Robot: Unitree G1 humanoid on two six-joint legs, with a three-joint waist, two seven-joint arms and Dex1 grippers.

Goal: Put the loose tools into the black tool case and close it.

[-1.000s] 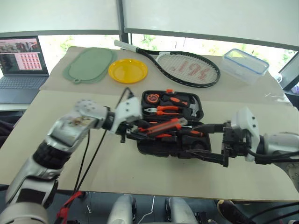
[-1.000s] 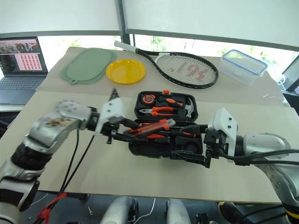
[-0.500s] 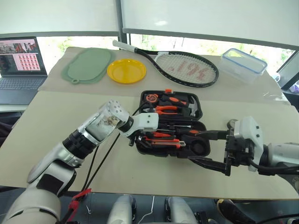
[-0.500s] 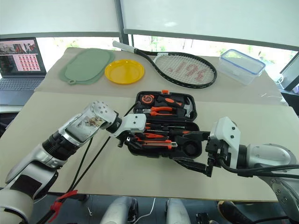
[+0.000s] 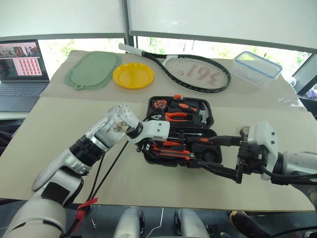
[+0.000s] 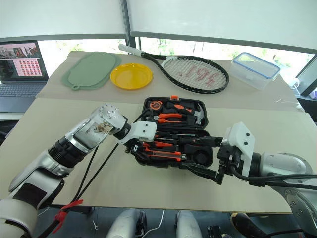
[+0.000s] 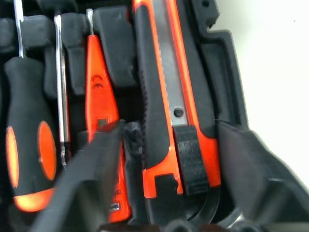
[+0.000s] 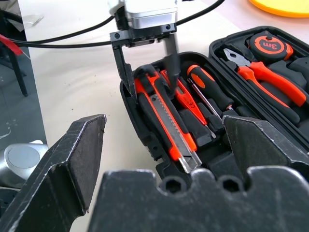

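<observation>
Nearest, the right gripper (image 5: 221,157), fingers spread and empty, hovers at the black moulded plastic tool case (image 5: 210,119). Left gripper (image 8: 147,63), fingers parted, straddles the orange-and-black utility knife (image 7: 166,96) lying in its recess beside the slim orange tester screwdriver (image 7: 99,96). Packing looks nearly done; the lid stands open.

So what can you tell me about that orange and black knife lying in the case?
The utility knife is a long, slim tool with an orange body that looks like plastic, black grip sections and a grey metal strip along its middle. It lies flat in a moulded recess along the near edge of the open black tool case, beside the small orange tester screwdriver. The left gripper stands open astride its end, fingers either side.
</observation>
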